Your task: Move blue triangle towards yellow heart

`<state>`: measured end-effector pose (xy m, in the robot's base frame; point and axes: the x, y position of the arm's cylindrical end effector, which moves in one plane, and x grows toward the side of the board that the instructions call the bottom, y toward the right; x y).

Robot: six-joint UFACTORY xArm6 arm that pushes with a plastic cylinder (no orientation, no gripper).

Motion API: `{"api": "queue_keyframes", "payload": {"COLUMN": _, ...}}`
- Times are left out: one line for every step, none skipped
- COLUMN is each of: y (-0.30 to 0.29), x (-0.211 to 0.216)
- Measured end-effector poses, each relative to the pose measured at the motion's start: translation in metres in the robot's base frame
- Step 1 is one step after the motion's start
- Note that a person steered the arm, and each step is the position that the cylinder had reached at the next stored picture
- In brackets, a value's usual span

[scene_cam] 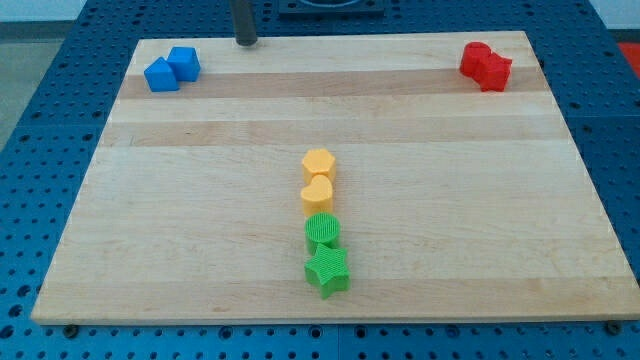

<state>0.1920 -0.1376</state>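
Observation:
The blue triangle (160,75) lies near the board's top left corner, touching a blue cube (184,63) on its right. The yellow heart (317,193) sits near the board's middle, just below a yellow hexagon (319,163). My tip (245,42) rests at the board's top edge, to the right of the blue cube and apart from it. The tip is far above and to the left of the yellow heart.
A green round block (323,232) and a green star (327,271) line up below the yellow heart. Two red blocks (485,65) sit together at the top right. The wooden board (150,250) lies on a blue perforated table.

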Motion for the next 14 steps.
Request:
{"api": "queue_keyframes", "payload": {"y": -0.018, "x": -0.001}}
{"api": "queue_keyframes", "payload": {"y": -0.056, "x": -0.001}}
{"api": "queue_keyframes", "payload": {"y": -0.103, "x": 0.0}}
{"api": "queue_keyframes", "payload": {"y": -0.154, "x": 0.0}}
{"api": "queue_keyframes", "payload": {"y": -0.167, "x": 0.002}}
{"api": "queue_keyframes", "payload": {"y": -0.163, "x": 0.004}}
{"api": "queue_keyframes", "payload": {"y": -0.13, "x": 0.027}}
{"api": "queue_keyframes", "payload": {"y": -0.109, "x": 0.067}}
{"api": "queue_keyframes", "payload": {"y": -0.094, "x": 0.107}}
{"api": "queue_keyframes", "payload": {"y": -0.068, "x": 0.151}}
{"api": "queue_keyframes", "payload": {"y": -0.039, "x": 0.19}}
{"api": "queue_keyframes", "payload": {"y": -0.024, "x": 0.214}}
{"api": "queue_keyframes", "payload": {"y": -0.025, "x": 0.215}}
{"api": "queue_keyframes", "payload": {"y": -0.044, "x": 0.2}}
